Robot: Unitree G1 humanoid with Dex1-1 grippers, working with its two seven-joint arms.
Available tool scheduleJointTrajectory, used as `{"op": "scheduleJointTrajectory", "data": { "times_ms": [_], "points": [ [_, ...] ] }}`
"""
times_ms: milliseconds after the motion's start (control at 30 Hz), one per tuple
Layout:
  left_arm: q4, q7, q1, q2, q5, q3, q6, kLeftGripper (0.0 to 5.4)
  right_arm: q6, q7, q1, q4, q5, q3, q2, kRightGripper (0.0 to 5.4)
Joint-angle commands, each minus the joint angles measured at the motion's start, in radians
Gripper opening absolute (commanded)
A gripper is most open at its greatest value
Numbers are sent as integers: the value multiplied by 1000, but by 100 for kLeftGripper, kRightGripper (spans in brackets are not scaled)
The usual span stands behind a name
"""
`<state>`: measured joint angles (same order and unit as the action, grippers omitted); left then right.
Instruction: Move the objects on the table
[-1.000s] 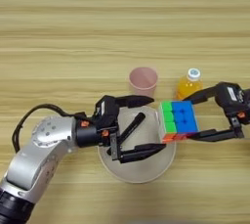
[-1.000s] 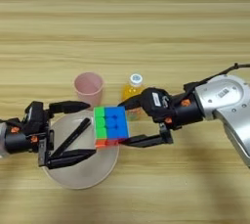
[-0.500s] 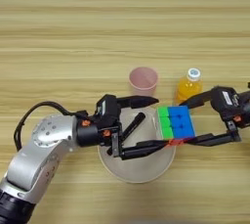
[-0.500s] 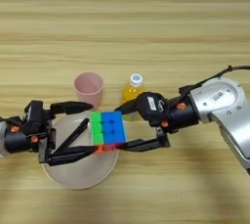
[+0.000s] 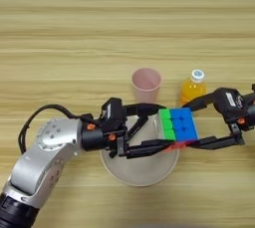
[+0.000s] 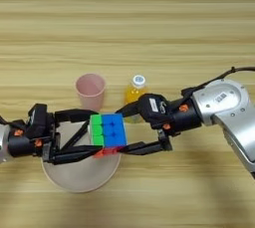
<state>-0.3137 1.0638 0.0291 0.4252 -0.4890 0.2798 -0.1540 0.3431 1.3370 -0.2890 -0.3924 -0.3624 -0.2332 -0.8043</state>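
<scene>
The multicoloured puzzle cube [image 5: 178, 125], green and blue on top with red underneath, hangs over the right rim of a beige plate [image 5: 139, 172]. My left gripper [image 5: 168, 126] reaches in from the left, one finger on the cube's far edge and one under its near edge. My right gripper [image 5: 189, 126] comes from the right and clamps the same cube in the same way. Just behind the right gripper's upper finger stands the small orange bottle [image 5: 193, 87] with its white cap, upright on the table [image 5: 74, 33].
An upright pink cup [image 5: 146, 83] stands just behind the plate, left of the bottle. A black cable [image 5: 30, 122] loops off the left arm. Bare wooden planks stretch across the far half of the table.
The left gripper's fingers have narrowed from wide open onto the cube. The cube and the right gripper have drifted slightly left and down.
</scene>
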Motion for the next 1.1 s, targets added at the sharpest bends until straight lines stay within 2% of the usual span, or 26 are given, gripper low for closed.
{"op": "scheduleJointTrajectory", "data": {
  "times_ms": [33,500,533,833,1000,1100],
  "points": [
    [-8,4,9,3,6,14,-11,327,14,-13,-32,-18,-14,-4,10,331],
    [7,0,16,-3,5,5,-7,327,21,-13,-36,-15,-20,2,15,331],
    [8,-1,16,-5,5,5,-7,327,20,-12,-36,-14,-20,2,15,360],
    [19,-3,19,-13,13,4,0,327,21,-13,-43,-6,-31,5,15,456],
    [28,0,23,-17,18,3,5,327,20,-12,-44,-3,-39,8,13,527],
    [38,0,26,-15,22,-3,11,327,21,-11,-43,-4,-48,16,12,540]
  ]
}}
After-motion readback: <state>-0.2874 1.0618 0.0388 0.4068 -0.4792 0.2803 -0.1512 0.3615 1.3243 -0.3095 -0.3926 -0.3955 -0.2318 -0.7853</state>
